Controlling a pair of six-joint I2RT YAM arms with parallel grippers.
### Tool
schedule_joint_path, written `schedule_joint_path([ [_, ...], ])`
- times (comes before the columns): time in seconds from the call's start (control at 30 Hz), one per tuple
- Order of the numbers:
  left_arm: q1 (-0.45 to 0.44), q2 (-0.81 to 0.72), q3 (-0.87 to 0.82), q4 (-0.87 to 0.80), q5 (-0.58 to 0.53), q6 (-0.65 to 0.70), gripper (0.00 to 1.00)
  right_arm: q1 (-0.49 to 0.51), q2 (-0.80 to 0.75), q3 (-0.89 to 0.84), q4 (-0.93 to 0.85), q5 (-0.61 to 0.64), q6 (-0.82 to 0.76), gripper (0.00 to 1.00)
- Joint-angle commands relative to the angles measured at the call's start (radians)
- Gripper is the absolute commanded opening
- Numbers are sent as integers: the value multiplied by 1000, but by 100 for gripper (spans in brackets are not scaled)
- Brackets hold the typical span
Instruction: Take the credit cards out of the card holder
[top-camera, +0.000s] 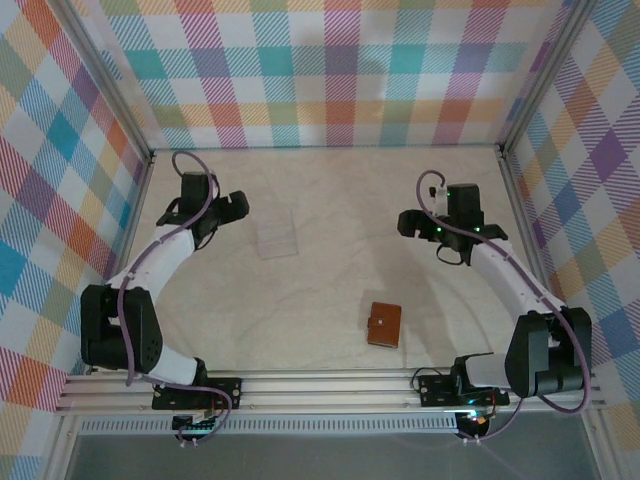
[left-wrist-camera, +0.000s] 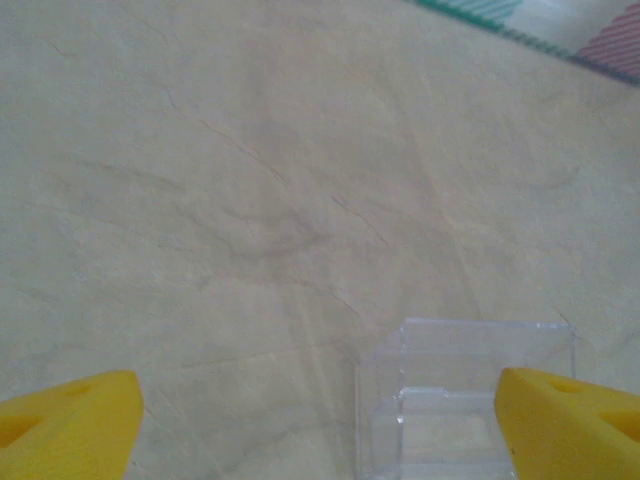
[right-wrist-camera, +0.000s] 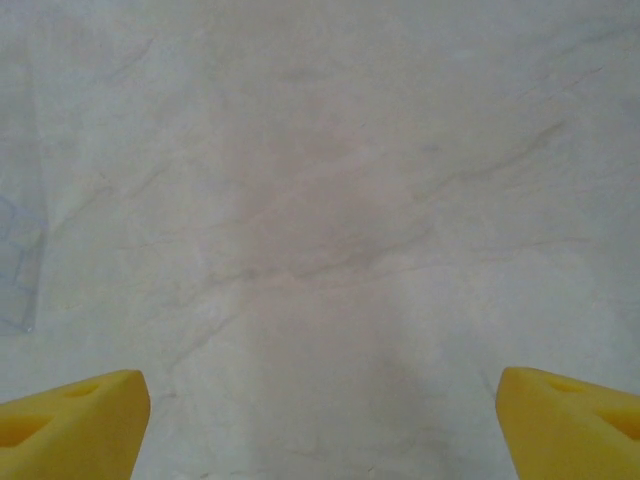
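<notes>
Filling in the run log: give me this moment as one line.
wallet: closed, on table, untouched | left gripper: open, empty, by clear box | right gripper: open, empty

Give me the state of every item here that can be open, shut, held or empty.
card holder: folded shut, flat on the table, apart from both grippers.
clear plastic box: resting on the table, looks empty, nothing gripping it.
left gripper: open, holding nothing, close to the clear plastic box.
right gripper: open, holding nothing, over bare table.
</notes>
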Motion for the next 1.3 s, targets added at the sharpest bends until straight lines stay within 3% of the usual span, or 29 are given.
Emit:
schedule_joint_path([
  [0.0,-14,44,61,-195,71,-55,88,48,22,48,-153,-9,54,89],
  [0.4,-32,173,234,-377,123,-89,81,87,33,85,-181,5,104,89],
  [0.83,-48,341,406,-439,143,-70,61,90,22,124,-199,34,91,89],
  [1.27,-62,472,496,-478,155,-32,34,90,54,81,-169,62,72,91],
])
